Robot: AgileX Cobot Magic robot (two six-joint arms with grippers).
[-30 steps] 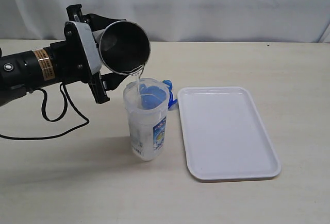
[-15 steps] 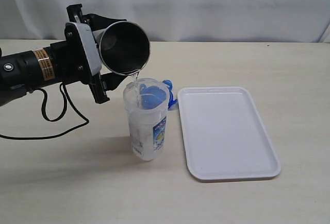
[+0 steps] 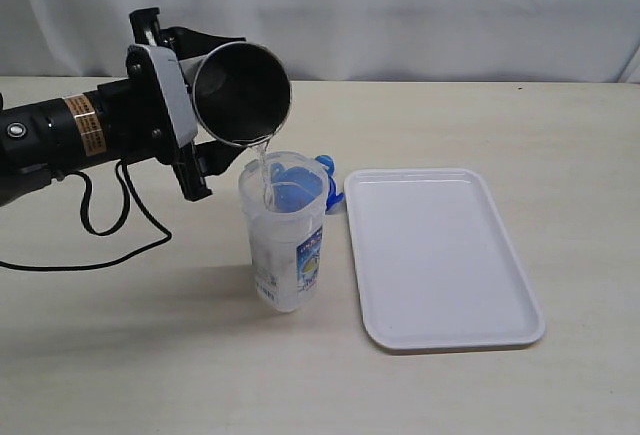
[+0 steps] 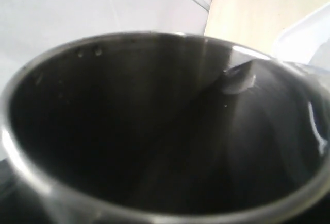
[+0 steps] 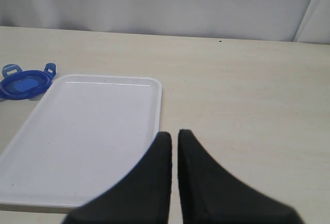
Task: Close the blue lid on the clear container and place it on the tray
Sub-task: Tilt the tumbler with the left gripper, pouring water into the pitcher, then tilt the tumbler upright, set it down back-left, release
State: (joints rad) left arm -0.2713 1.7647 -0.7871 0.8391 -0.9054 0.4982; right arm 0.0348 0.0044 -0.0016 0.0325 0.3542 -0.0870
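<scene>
The clear container (image 3: 285,240) stands upright on the table, uncapped, just left of the white tray (image 3: 440,255). My left gripper (image 3: 213,105) is shut on a steel cup (image 3: 240,92), held tipped over the container's mouth, and a thin stream of water (image 3: 263,167) falls into it. The cup's dark inside (image 4: 154,131) fills the left wrist view and hides the fingers. The blue lid (image 3: 326,169) lies flat on the table behind the container, beside the tray's far left corner; the right wrist view also shows the lid (image 5: 25,83). My right gripper (image 5: 174,134) is shut on nothing, clear of the tray.
A black cable (image 3: 110,245) hangs in a loop from the left arm. A white curtain hangs behind the table's far edge.
Water keeps running from the tipped cup into the container. Arms, lid and tray have not visibly moved.
</scene>
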